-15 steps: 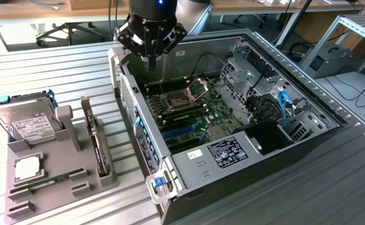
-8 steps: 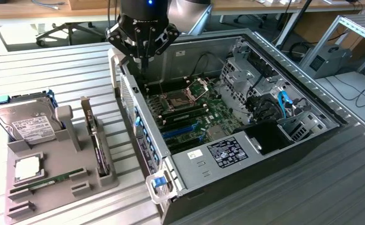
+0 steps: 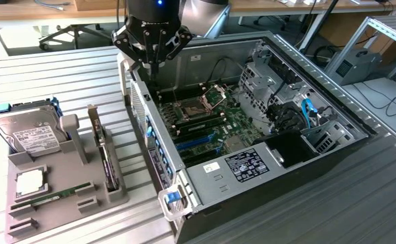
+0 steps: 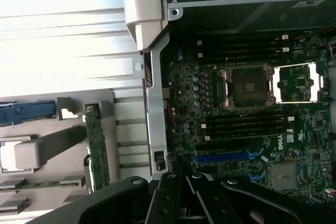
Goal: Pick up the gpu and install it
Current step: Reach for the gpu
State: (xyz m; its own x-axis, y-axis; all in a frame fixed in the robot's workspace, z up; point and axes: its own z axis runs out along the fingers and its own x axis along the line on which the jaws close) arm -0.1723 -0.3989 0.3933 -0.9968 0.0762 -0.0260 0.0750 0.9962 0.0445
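**Table:** slatted metal table (image 3: 62,66); carries a grey holder (image 3: 69,208) at its near corner on the exterior view's left, and an open computer case (image 3: 205,203) just beside it.

**Holder, near edge:** narrow green memory stick (image 3: 49,197) standing on its long edge; behind it a square silver chip (image 3: 31,183) in a recess; writing on either too small to read.

**Holder, edge nearest the case:** gpu (image 3: 102,152); thin dark card standing on its long edge in a slot; untouched.

**Holder, far edge:** silver hard drive (image 3: 28,134) propped upright in a blue-edged cradle; white label with dark print, text too small to read.

**Case:** lying on its side, open side up.
- Blue latch handle (image 3: 174,198) at its near corner.
- Black label (image 3: 246,165) with white print on the grey cover panel, wording not legible; small white sticker (image 3: 211,166) beside it.
- Green motherboard (image 3: 215,127) with blue slots (image 3: 196,145); processor socket (image 3: 201,109) with its plate swung open.
- Blue cable (image 3: 309,114) toward the drive bays on the exterior view's right.

**Gripper** (image 3: 151,63): black; fingers clenched together with nothing between them; hanging over the case's far corner, above the wall that faces the holder; well apart from the gpu; a blue light (image 3: 159,2) glows on the arm above it.
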